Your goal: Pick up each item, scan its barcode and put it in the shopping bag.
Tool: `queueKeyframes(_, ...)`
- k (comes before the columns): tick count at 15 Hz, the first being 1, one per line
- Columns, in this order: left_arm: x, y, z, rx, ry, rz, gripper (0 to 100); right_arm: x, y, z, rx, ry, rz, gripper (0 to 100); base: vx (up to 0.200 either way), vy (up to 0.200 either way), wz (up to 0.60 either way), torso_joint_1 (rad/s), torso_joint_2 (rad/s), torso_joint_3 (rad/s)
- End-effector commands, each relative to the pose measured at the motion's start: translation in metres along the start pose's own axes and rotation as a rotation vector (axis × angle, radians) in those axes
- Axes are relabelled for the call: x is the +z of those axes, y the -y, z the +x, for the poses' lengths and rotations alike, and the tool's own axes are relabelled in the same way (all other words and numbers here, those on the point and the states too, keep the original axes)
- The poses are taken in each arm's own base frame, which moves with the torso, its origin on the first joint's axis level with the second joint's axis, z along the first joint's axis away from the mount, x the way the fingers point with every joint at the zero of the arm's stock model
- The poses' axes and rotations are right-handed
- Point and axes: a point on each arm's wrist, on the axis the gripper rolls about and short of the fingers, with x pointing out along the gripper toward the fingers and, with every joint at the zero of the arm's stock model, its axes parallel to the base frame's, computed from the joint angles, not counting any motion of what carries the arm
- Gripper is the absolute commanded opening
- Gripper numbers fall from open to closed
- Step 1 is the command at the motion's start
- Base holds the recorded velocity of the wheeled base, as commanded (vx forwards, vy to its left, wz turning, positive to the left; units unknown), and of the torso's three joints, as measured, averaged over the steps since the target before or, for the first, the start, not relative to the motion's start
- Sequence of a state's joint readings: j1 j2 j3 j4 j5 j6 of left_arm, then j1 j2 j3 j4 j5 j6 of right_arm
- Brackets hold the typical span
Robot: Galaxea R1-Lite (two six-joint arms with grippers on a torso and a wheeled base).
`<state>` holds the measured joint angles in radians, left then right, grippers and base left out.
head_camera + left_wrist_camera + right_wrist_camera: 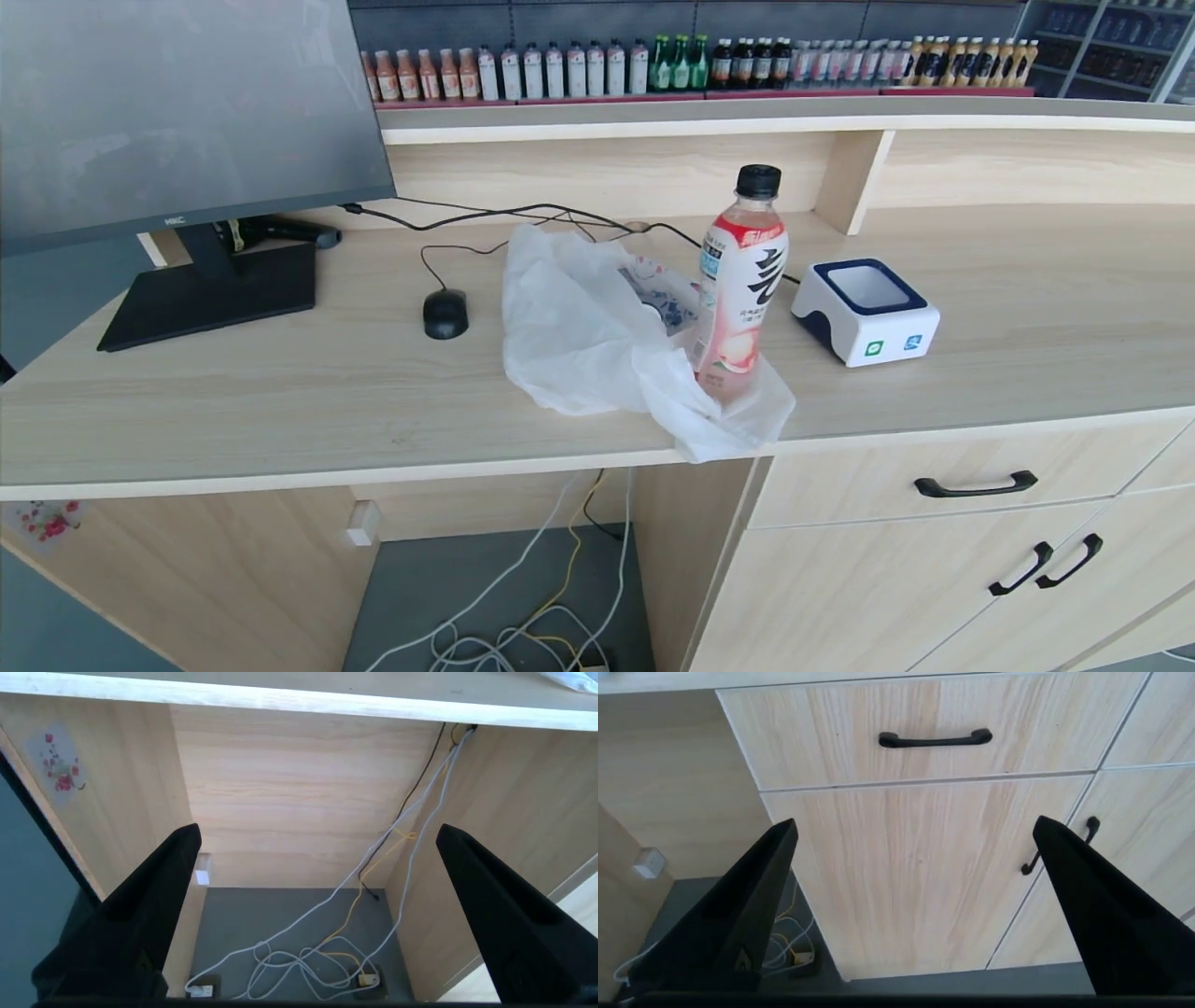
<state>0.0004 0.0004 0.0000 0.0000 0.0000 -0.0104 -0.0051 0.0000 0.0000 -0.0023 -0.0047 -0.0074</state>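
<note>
Left hand (318, 840) and right hand (913, 831) agape, empty. We fear the bottle (742, 280) topples if nudged (it stands on loose shopping bag (579, 336)).

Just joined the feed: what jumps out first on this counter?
A pink-labelled drink bottle stands upright on the counter, its base at the edge of the crumpled white shopping bag. The white-and-blue barcode scanner sits just right of it. Left gripper and right gripper hang open below the counter.
</note>
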Motion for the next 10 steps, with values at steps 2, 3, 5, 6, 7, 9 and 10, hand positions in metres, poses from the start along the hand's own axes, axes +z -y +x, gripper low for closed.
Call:
queueKeyframes(2, 0.0000, 0.0000, 0.0000, 0.000, 0.000, 0.000, 100, 0.0001, 0.0000, 0.0000, -0.001, 0.001, 0.001, 100, 0.000, -0.200, 0.00, -0.005, 0.00, 0.002)
queueKeyframes(3, 0.0000, 0.0000, 0.0000, 0.000, 0.000, 0.000, 100, 0.0001, 0.0000, 0.0001, -0.001, -0.001, 0.007, 100, 0.000, -0.200, 0.00, 0.007, 0.00, 0.002)
queueKeyframes(5, 0.0000, 0.0000, 0.0000, 0.000, 0.000, 0.000, 100, 0.0001, 0.0000, 0.0000, -0.001, 0.001, 0.007, 100, 0.000, -0.200, 0.00, -0.002, 0.00, 0.002)
queueKeyframes(6, 0.0000, 0.0000, 0.0000, 0.000, 0.000, 0.000, 100, 0.0001, 0.0000, 0.0001, -0.001, -0.001, 0.007, 100, 0.000, -0.200, 0.00, 0.012, 0.01, 0.002)
queueKeyframes(7, 0.0000, 0.0000, 0.0000, 0.000, 0.000, 0.000, 100, 0.0001, 0.0000, 0.0001, -0.001, -0.001, 0.007, 100, 0.000, -0.200, 0.00, 0.012, 0.00, 0.007)
queueKeyframes(9, 0.0000, 0.0000, 0.0000, 0.000, 0.000, -0.002, 100, 0.0001, 0.0000, 0.0001, -0.001, -0.001, 0.006, 100, 0.000, -0.200, 0.00, 0.000, 0.00, 0.002)
queueKeyframes(10, 0.0000, 0.0000, 0.0000, 0.000, 0.000, -0.002, 100, 0.0001, 0.0000, 0.0001, -0.001, -0.001, 0.006, 100, 0.000, -0.200, 0.00, 0.002, 0.00, 0.007)
